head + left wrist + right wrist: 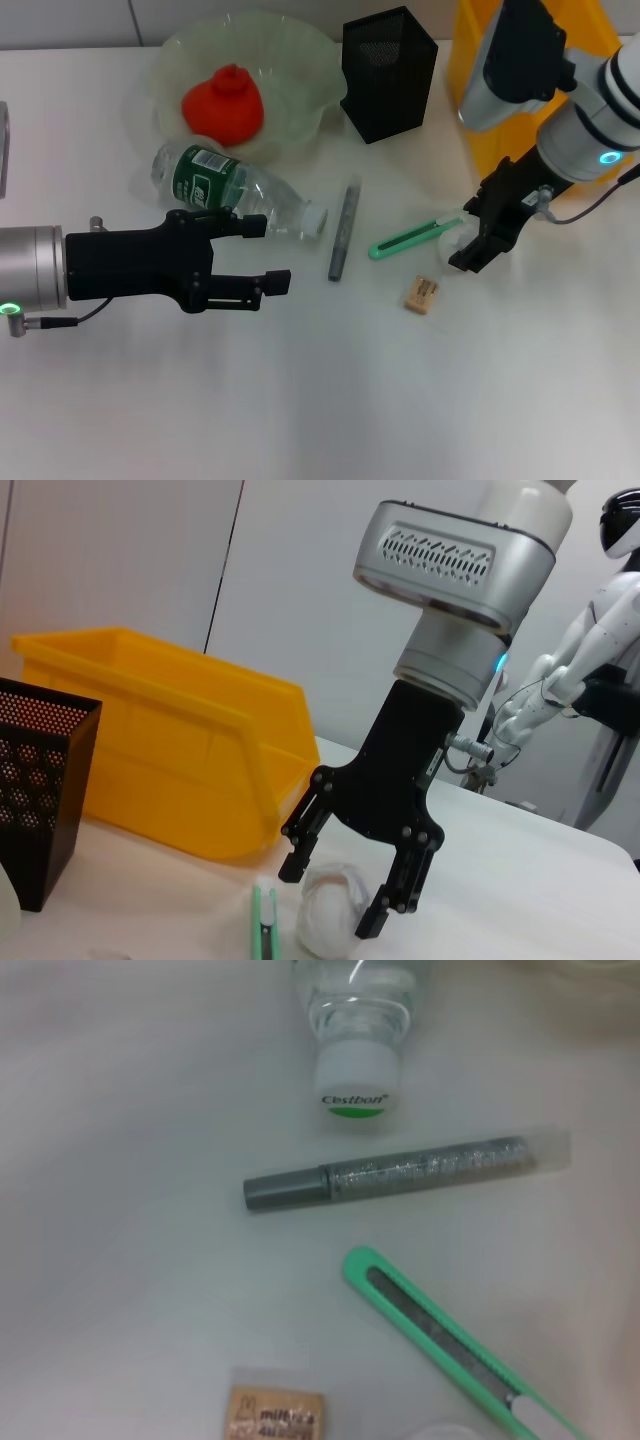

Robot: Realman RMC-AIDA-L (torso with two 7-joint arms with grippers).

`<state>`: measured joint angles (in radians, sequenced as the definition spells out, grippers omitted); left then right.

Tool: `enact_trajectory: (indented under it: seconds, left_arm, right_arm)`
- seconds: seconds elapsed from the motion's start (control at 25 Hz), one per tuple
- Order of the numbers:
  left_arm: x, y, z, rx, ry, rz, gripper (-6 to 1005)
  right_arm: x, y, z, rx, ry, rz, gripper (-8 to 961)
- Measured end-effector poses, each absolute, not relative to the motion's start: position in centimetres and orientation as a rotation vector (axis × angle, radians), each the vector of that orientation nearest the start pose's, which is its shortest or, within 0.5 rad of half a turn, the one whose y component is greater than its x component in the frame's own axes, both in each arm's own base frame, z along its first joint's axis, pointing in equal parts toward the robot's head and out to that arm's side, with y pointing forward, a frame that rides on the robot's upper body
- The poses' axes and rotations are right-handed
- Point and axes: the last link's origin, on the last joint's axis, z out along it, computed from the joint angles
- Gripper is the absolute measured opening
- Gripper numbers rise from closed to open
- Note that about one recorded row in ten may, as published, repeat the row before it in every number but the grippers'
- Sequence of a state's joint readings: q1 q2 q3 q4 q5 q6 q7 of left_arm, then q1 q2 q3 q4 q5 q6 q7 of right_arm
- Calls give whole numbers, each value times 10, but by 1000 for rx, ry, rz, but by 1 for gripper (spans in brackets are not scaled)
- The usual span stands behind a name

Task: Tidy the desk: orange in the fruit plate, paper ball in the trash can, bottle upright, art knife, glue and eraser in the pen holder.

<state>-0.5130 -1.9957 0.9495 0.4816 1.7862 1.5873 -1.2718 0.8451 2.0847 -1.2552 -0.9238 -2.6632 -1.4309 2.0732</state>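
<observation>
A clear bottle (230, 190) with a green label lies on its side; its white cap (353, 1085) shows in the right wrist view. My left gripper (272, 255) is open and empty just in front of it. My right gripper (465, 237) is open, its fingers straddling the white paper ball (330, 912). The green art knife (410, 238), the grey glue pen (342, 232) and the tan eraser (422, 294) lie on the table. The orange (225, 105) sits in the pale fruit plate (300, 60). The black mesh pen holder (388, 72) stands behind.
The yellow bin (480, 90) stands at the back right, just behind my right arm. The knife (450, 1345), glue pen (400, 1170) and eraser (275, 1418) lie close together between the two grippers. A white humanoid robot (590, 650) stands beyond the table.
</observation>
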Motion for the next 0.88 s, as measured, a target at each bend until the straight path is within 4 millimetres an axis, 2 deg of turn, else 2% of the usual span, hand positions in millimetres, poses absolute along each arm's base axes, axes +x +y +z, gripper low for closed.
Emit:
enact_trajectory:
  seconds: [0.16,0.56,0.68,0.8,0.88]
  left_arm:
    - [-266,309,-14,-2863,-575,-771,842]
    - [-266,309,-14,-2863,-577,-771,839]
    - [-266,309,-14,-2863,-577,-771,838]
    - [-266,309,-14,-2863,-576,-770,837]
    - [-266,310,-14,-2863,-574,-770,836]
  right_arm:
    - [187,394,-35,-2826,416,-660,746]
    - [188,392,-36,-2832,419,-664,671]
    - [187,392,-35,-2834,418,-659,588]
    - [176,391,-32,-2853,421,-609,505]
    - [163,390,-25,-2872,417,-545,488]
